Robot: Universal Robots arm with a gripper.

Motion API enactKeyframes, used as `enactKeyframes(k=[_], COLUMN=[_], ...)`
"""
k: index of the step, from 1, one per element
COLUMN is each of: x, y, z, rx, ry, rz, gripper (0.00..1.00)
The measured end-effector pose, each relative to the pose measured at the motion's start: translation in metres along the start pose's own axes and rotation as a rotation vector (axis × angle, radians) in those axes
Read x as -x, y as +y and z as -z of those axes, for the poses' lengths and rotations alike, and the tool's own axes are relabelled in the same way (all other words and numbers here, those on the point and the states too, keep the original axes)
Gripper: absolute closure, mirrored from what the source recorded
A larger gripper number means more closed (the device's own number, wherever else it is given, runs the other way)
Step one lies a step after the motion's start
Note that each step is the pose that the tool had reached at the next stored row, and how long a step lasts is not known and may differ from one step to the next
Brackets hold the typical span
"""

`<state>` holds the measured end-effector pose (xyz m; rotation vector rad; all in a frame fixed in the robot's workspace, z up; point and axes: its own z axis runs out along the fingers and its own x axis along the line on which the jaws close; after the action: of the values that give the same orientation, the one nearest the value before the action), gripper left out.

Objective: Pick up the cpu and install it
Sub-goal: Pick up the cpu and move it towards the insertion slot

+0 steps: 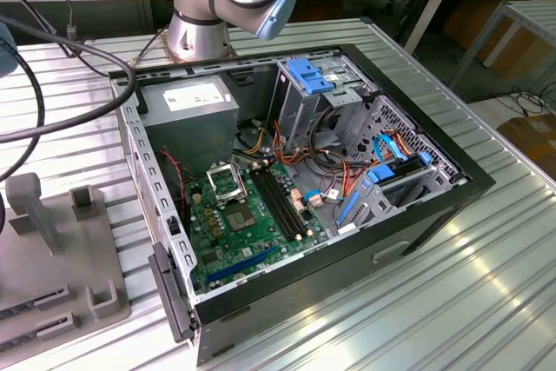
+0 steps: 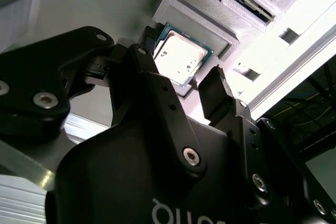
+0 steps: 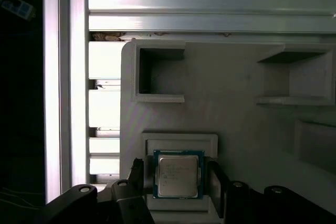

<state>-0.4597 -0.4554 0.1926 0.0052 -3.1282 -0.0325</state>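
Observation:
The cpu point(image 3: 178, 176) is a small square chip with a pale metal face and a blue-green rim. It lies flat in a raised square pocket point(image 3: 181, 140) of a grey fixture plate point(image 3: 231, 119). My gripper point(image 3: 176, 171) is open and straddles the chip, one black finger point(image 3: 137, 174) on each side with a narrow gap to its edges. The second wrist view shows the same: the cpu point(image 2: 181, 56) sits between the fingertips of the gripper point(image 2: 181, 59). In the exterior view the black socket point(image 1: 224, 184) with its metal frame sits on the green board point(image 1: 248, 232) inside the open computer case point(image 1: 417, 223).
The grey fixture plate point(image 1: 61, 249) lies at the exterior view's left on a ribbed metal table point(image 1: 486, 284), with upright holders and slots. The arm's base point(image 1: 200, 28) stands behind the case. Cables, drive bays and a power supply point(image 1: 195, 97) crowd the case.

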Motion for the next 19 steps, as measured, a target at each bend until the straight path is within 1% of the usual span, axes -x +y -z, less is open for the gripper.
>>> enactKeyframes(k=[6, 11, 19], x=[0.0, 0.0003, 0.0005], y=[-0.0001, -0.0001, -0.0002], z=[-0.0019, -0.0021, -0.0024], rx=[-0.0002, -0.0004, -0.001], ry=[0.0003, 0.0006, 0.0006], rz=[0.004, 0.021, 0.021], gripper=[0.4, 0.4, 0.4])
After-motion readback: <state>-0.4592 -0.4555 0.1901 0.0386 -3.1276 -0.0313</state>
